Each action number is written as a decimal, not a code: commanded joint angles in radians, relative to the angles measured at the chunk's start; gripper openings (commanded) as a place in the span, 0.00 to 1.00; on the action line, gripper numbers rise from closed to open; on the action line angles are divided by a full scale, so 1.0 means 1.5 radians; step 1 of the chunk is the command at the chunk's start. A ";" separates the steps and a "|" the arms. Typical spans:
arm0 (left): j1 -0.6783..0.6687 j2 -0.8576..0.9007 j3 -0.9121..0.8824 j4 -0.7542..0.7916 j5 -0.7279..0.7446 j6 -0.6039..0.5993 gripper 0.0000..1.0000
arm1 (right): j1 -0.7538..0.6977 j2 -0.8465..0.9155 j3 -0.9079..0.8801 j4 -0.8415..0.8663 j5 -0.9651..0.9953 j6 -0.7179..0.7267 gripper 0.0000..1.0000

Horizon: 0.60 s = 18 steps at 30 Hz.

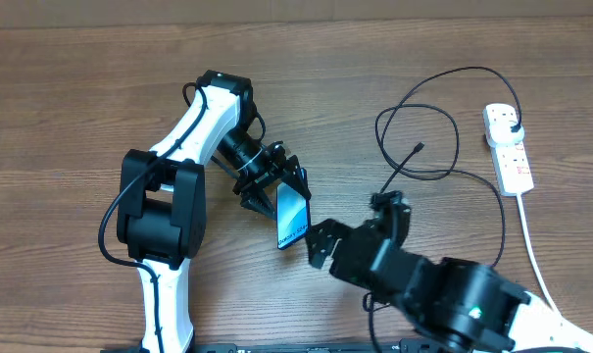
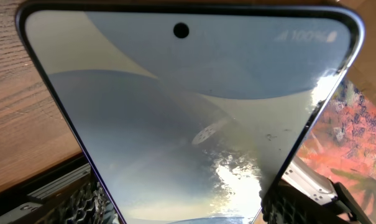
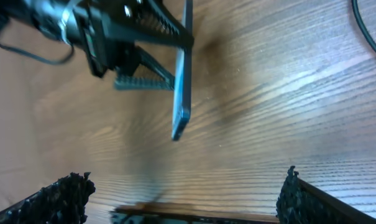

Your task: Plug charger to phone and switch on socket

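Note:
My left gripper is shut on the phone, holding it by its long edges with its cyan screen up and its free end toward the right arm. The screen fills the left wrist view. In the right wrist view the phone shows edge-on in the left gripper's fingers. My right gripper is open and empty, just right of the phone; its fingertips frame bare table. The charger cable lies in loops at the right, its connector tip free and its plug in the socket.
The socket's thick white cord runs down the right side to the table's front edge. A stretch of black cable crosses the top right of the right wrist view. The wooden table lies to the left.

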 commanded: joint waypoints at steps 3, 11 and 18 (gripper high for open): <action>-0.004 0.003 0.018 -0.007 0.028 0.016 0.66 | 0.058 -0.017 0.030 -0.045 0.094 0.053 1.00; -0.004 0.003 0.018 -0.007 0.027 0.033 0.66 | 0.073 -0.048 0.069 -0.263 0.218 0.197 1.00; -0.004 0.003 0.018 -0.007 0.028 0.033 0.66 | 0.073 -0.015 0.023 -0.106 0.240 0.194 1.00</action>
